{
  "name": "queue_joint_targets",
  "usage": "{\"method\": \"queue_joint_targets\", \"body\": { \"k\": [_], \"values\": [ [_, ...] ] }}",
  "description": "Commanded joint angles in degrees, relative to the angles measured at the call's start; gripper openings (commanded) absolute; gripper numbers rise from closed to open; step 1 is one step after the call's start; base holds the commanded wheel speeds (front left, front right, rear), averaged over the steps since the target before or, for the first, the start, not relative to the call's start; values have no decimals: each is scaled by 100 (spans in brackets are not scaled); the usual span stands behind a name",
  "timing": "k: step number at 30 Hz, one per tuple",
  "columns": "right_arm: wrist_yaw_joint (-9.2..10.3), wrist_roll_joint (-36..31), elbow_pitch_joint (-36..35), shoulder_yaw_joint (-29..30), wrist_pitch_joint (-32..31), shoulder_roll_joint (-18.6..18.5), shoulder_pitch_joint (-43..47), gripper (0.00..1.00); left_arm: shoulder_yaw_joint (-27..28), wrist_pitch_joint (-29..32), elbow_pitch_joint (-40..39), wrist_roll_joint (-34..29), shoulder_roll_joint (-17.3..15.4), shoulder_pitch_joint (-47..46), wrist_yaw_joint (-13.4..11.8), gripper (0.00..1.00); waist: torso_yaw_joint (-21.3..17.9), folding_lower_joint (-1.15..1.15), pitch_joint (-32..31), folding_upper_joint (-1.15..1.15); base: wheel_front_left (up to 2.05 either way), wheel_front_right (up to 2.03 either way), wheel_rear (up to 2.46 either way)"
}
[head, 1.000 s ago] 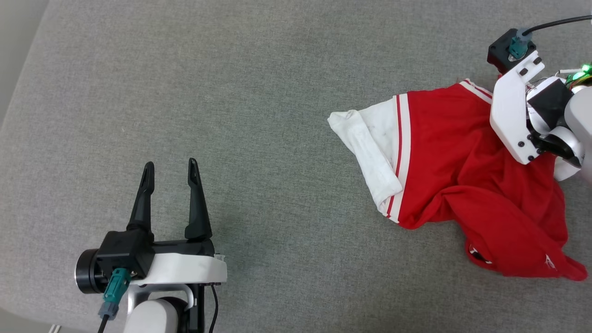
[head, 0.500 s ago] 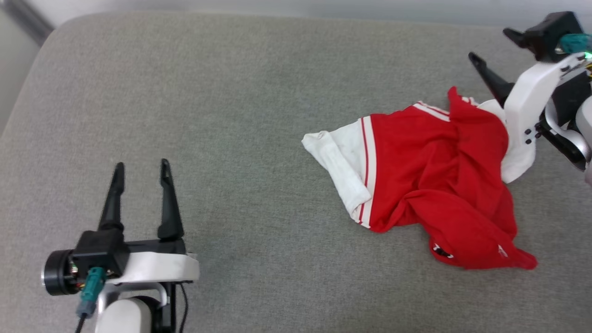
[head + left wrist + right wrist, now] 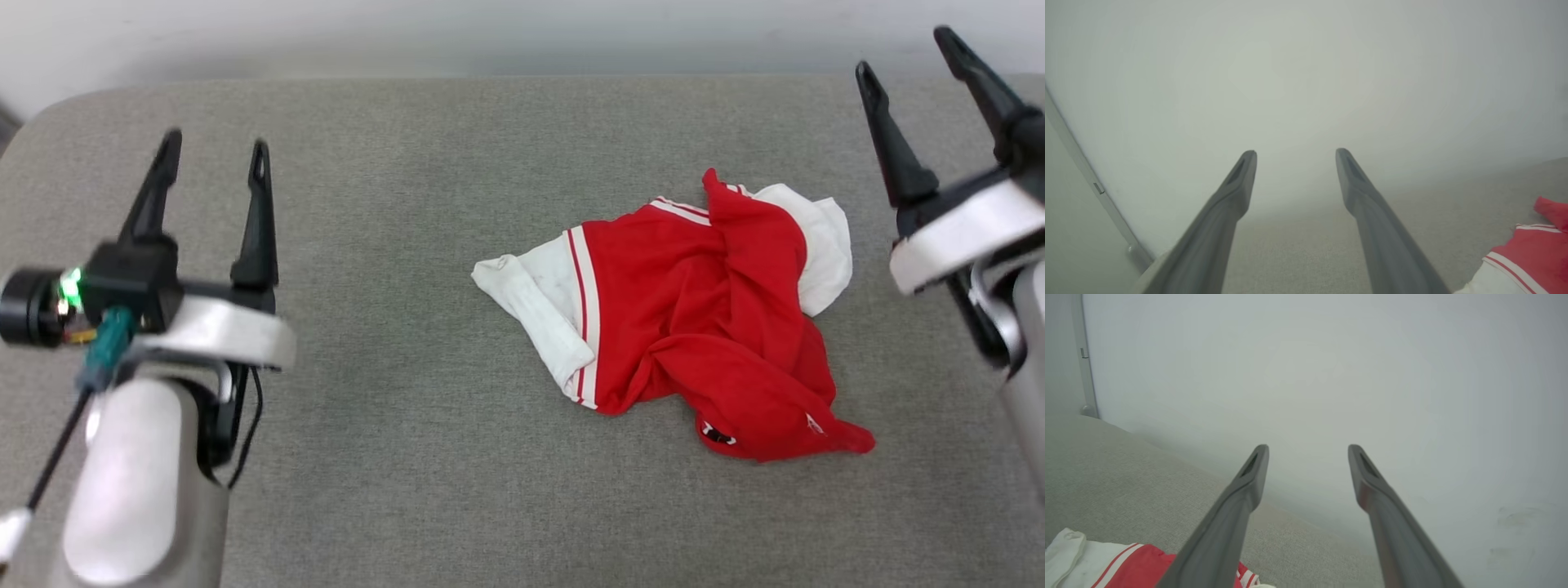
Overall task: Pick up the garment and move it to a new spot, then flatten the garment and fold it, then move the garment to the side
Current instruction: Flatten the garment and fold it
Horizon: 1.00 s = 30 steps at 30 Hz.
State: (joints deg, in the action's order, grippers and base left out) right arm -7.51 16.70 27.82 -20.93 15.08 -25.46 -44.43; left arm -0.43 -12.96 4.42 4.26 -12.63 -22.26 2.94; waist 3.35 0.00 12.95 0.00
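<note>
garment (image 3: 694, 327): red T-shirt with white sleeves and red-and-white striped trim; lies crumpled right of centre in the head view, on the grey fabric surface (image 3: 408, 245); one white sleeve points toward the left of the frame, another white part shows at its upper right; a small patch of dark-and-white print peeks out near its lower edge; apart from both end effectors
left end effector (image 3: 215, 143): left side of the frame, fingers pointing up; released, jaws spread and empty; well apart from the garment; in the left wrist view the garment's striped edge sits at the lower right corner
right end effector (image 3: 903, 51): upper right of the frame, to the right of the garment; released, jaws wide and empty; in the right wrist view the garment lies at the lower left, partly behind one finger
wall (image 3: 490, 33): pale; runs along the top edge, behind the grey fabric surface
</note>
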Motion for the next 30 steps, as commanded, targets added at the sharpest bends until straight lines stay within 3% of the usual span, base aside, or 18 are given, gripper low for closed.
{"method": "queue_joint_targets", "body": {
  "k": [1,5,12,24,30],
  "values": [
    [4,-301,-417,403,9,173,530,100,-108,178,168,-14,-119,-396,131,100,-65,0,-7,0,0,0,0],
    [4,-769,-1185,1096,8,502,1334,100,-482,690,472,29,-380,-1080,343,100,-148,0,-4,0,0,0,0],
    [3,-1280,-2083,1581,-81,819,2220,100,-1231,1496,767,453,-688,-2048,439,100,-275,0,50,0,0,0,0],
    [4,-1513,-2948,2309,-18,1550,3265,100,-4369,3876,1040,2871,-1861,-3619,445,100,-526,0,270,0,0,0,0],
    [3,-1686,-3122,2412,4,1859,3627,100,-5627,4766,1071,3942,-2199,-4267,445,100,-706,0,464,0,0,0,0]
  ]
}}
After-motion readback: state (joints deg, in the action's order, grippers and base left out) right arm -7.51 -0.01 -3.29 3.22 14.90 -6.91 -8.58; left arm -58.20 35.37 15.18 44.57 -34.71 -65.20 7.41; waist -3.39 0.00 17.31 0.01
